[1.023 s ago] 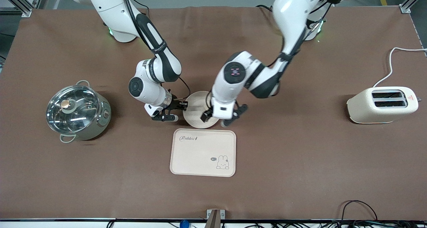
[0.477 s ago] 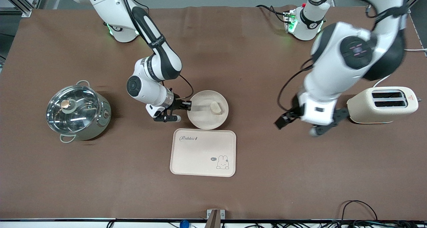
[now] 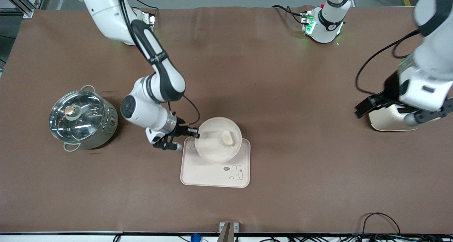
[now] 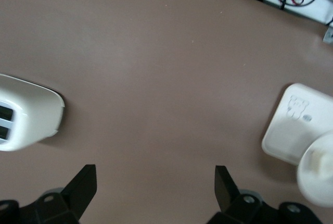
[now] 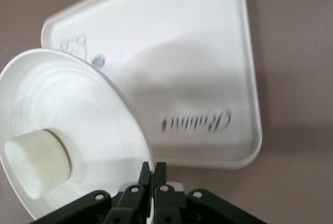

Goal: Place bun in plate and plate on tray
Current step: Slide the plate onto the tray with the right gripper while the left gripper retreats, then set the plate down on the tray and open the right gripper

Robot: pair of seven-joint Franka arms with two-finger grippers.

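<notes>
My right gripper (image 3: 194, 131) is shut on the rim of the plate (image 3: 212, 146) and holds it, slightly tilted, over the tray (image 3: 212, 171), at the "Rabbit" script end. The bun (image 3: 227, 138) lies in the plate. In the right wrist view the closed fingers (image 5: 153, 168) pinch the plate's rim (image 5: 78, 88), with the bun (image 5: 36, 164) inside and the tray (image 5: 197, 52) beneath. My left gripper (image 3: 396, 111) is open and empty high over the bare table beside the toaster. It also shows in the left wrist view (image 4: 154, 174), as do the tray (image 4: 291, 130) and the plate (image 4: 320, 179).
A cream toaster (image 3: 385, 123) stands at the left arm's end of the table and shows in the left wrist view (image 4: 26, 120). A steel pot with a glass lid (image 3: 82, 119) stands at the right arm's end. Cables (image 3: 378, 220) lie along the front edge.
My left arm let go of the bun in the plate and swung away to high above the bare table beside the toaster. My right gripper carried the plate with the bun from the table to over the tray.
</notes>
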